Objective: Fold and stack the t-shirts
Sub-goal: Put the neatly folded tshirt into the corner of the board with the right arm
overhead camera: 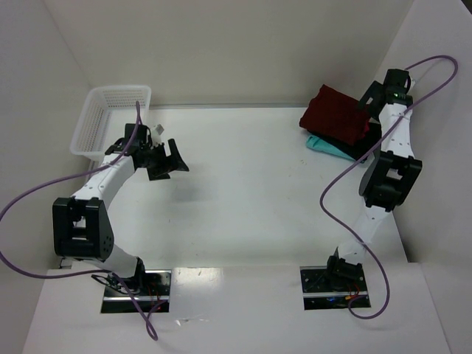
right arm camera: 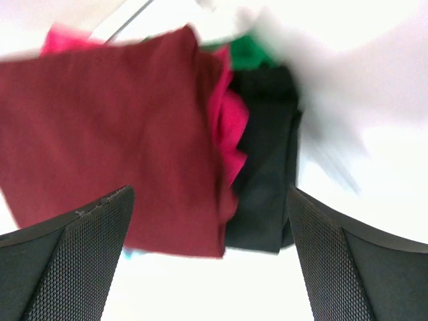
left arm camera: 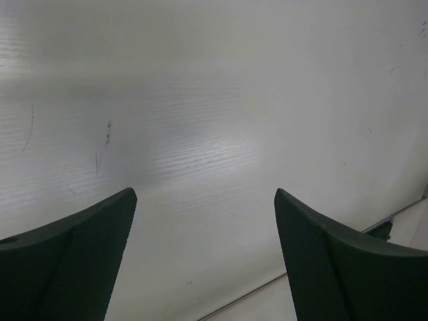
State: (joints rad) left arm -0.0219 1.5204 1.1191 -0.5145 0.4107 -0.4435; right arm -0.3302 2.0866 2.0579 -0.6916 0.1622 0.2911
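Note:
A stack of folded t-shirts lies at the table's back right. The dark maroon t-shirt [overhead camera: 335, 115] is on top, with a teal one [overhead camera: 328, 147] and a black one [overhead camera: 363, 146] beneath. In the right wrist view the maroon shirt [right arm camera: 114, 127] covers a pink-red one [right arm camera: 231, 120] and the black one [right arm camera: 264, 167]. My right gripper [overhead camera: 371, 98] is open and empty, held above the stack's far right side; it also shows in the right wrist view [right arm camera: 208, 200]. My left gripper [overhead camera: 167, 159] is open and empty over bare table at the left; it also shows in the left wrist view [left arm camera: 204, 200].
A white plastic lattice basket [overhead camera: 110, 118] stands at the back left, just behind my left arm. White walls close in the table at the back and both sides. Purple cables loop off both arms.

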